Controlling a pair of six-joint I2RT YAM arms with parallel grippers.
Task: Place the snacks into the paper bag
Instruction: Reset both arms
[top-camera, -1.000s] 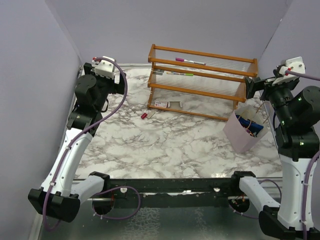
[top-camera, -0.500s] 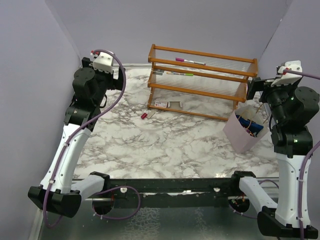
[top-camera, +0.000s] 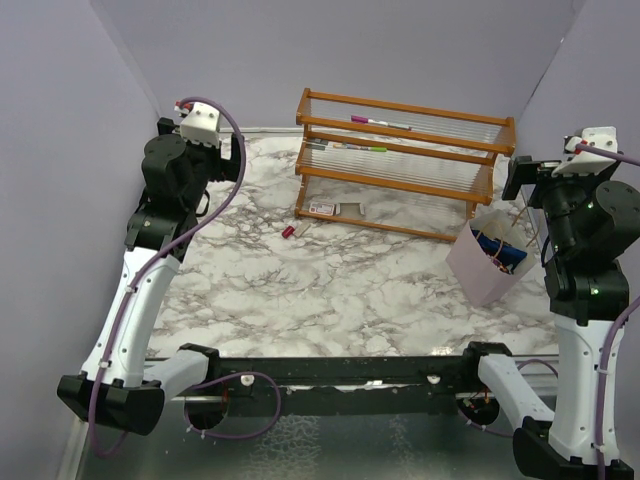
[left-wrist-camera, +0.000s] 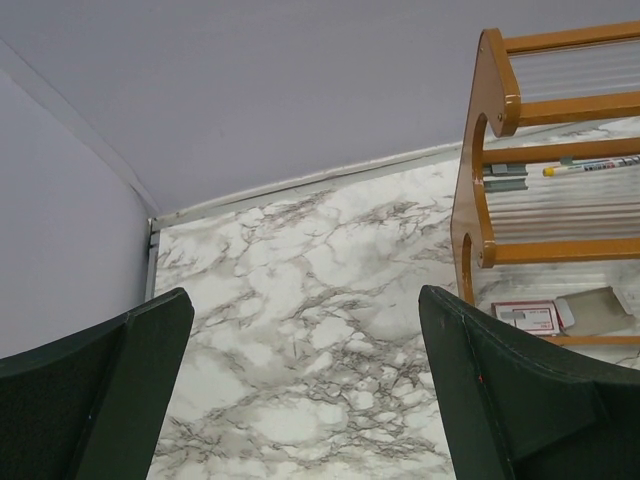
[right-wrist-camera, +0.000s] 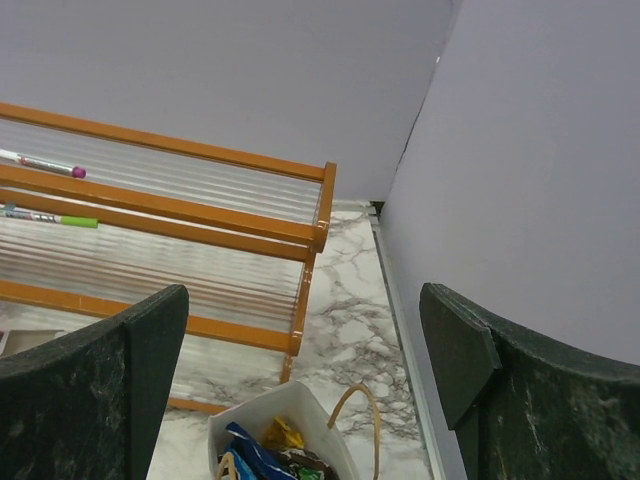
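Observation:
The pale pinkish paper bag (top-camera: 478, 268) stands tilted at the table's right side, in front of the rack's right end. Snacks (top-camera: 497, 250) lie inside it; the right wrist view shows a blue wrapper (right-wrist-camera: 252, 455) and a yellow one (right-wrist-camera: 283, 432) behind the bag's rim (right-wrist-camera: 292, 397). My right gripper (top-camera: 520, 176) hangs open high above and in front of the bag, its jaws (right-wrist-camera: 305, 295) wide apart with nothing between them. Over the far-left corner my left gripper (top-camera: 236, 158) is raised, open and empty (left-wrist-camera: 305, 300), with only marble below.
A wooden rack with clear shelves (top-camera: 400, 160) stands at the back, pens on its shelves. Under its left end lie a red-and-white flat piece (left-wrist-camera: 525, 316) and a grey packet (left-wrist-camera: 597, 309). A tiny red piece (top-camera: 288, 231) lies on the marble. Lilac walls close both sides.
The left arm has barely moved; the right wrist has shifted slightly toward the right wall, away from the rack. Both grippers stayed open. Nothing on the table moved.

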